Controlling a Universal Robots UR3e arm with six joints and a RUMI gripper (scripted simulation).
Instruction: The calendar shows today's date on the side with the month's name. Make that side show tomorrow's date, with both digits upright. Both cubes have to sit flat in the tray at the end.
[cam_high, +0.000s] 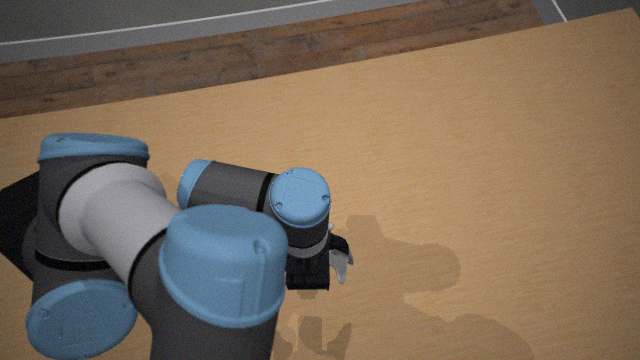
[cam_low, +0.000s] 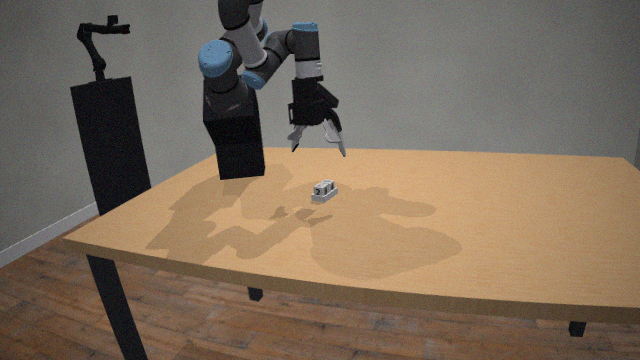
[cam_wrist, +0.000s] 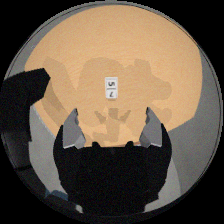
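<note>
Wooden table (cam_low: 500, 225) fills the lower frame in the exterior view; the arm (cam_low: 235, 55) rises at upper left. Its hand (cam_low: 318, 143) hangs high, fingers spread apart and empty. Below, at table centre, sits the small grey calendar (cam_low: 324, 191), both cubes in its tray. A descent started from such height may drift off-centre and knock the cubes askew.

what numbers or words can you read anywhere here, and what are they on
"5": top face of one calendar cube, wrist view.
"7", probably: top face of the other cube, wrist view.
"2": front face of the nearer cube, exterior view, blurred.
Month name on the tray: too small to read.
Nothing else legible.
</note>
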